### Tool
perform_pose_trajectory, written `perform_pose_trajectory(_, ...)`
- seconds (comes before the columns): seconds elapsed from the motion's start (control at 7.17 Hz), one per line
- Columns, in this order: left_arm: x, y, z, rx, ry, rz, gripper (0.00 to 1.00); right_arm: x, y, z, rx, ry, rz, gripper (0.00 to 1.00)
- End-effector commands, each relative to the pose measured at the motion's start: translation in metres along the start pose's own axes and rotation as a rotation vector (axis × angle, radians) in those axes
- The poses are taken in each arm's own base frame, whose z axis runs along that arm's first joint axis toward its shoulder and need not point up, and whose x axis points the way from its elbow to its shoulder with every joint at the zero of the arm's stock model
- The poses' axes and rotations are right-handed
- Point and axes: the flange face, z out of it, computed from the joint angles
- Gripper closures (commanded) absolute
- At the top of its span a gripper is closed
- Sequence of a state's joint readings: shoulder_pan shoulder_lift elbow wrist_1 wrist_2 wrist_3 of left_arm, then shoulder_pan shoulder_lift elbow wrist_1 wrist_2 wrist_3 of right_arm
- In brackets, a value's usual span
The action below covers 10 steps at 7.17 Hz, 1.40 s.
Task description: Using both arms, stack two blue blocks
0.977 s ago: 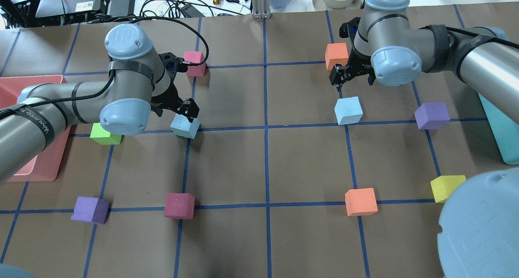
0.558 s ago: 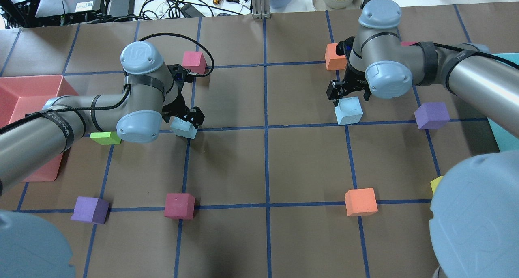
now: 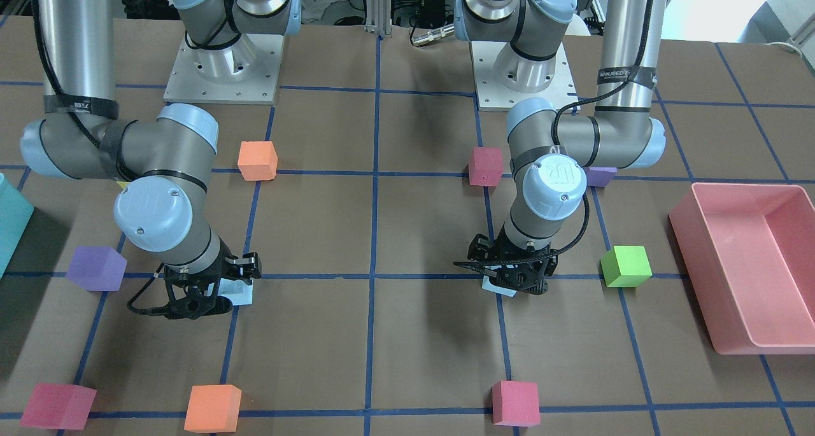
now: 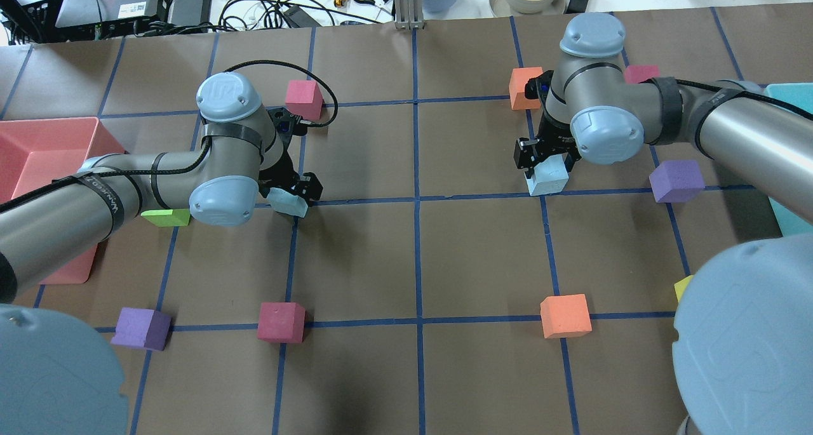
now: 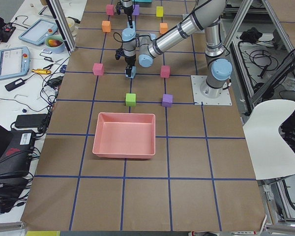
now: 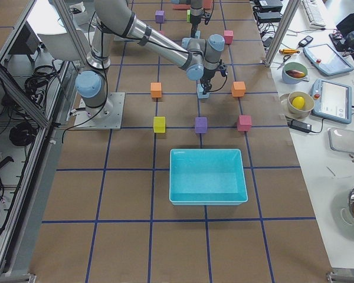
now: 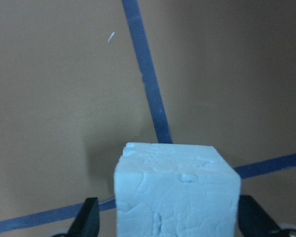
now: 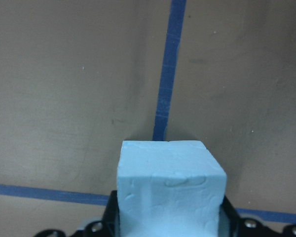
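Two pale sky-blue foam cubes with pitted, slightly crusted faces and soft edges are found on the table, well apart, each beside a crossing of the tape lines. The left blue block is straddled by the left tool. Its black fingers are held apart, with a narrow gap seen on one side of the foam and the other finger lying right at the cube's face. The right blue block is straddled by the right tool, black finger parts closing in on both of its sides. Both cubes rest on the surface. The arms are made of smooth silver-grey tube with rounded light-blue joint caps. The table is covered in matte brown paper, faintly creased and divided into squares by blue tape. Other foam cubes in orange, magenta, purple, green and yellow are scattered over it. A shallow pink plastic tray with rounded corners lies at one end and a teal box at the other. Beyond the far edge a white bench is crowded with cables and bowls, and a white chair is placed beside the aluminium frame.
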<state>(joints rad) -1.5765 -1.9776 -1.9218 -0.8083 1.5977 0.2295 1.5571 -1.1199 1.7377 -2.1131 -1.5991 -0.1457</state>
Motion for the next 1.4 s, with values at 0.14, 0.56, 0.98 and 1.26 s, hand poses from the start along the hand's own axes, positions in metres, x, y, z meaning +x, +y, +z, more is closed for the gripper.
perform_pose_trajectory(0.14, 0.0, -0.001, 0.006, -0.007, 0.004, 0.001, 0.56, -0.006, -0.034, -0.069, 0.102, 0.007, 0.079, 1.0)
perform_pose_trajectory(0.56, 0.0, -0.003, 0.002, 0.003, 0.002, 0.009, 1.0, -0.101, -0.09, -0.074, 0.111, -0.061, 0.2, 1.0)
perform_pose_trajectory(0.98, 0.0, -0.003, -0.005, 0.014, 0.001, 0.007, 1.0, -0.181, -0.121, -0.039, 0.103, -0.064, 0.202, 1.0)
perform_pose_trajectory(1.26, -0.002, -0.01, -0.018, 0.038, -0.005, 0.006, 1.0, -0.197, -0.117, -0.03, 0.089, -0.062, 0.181, 1.0)
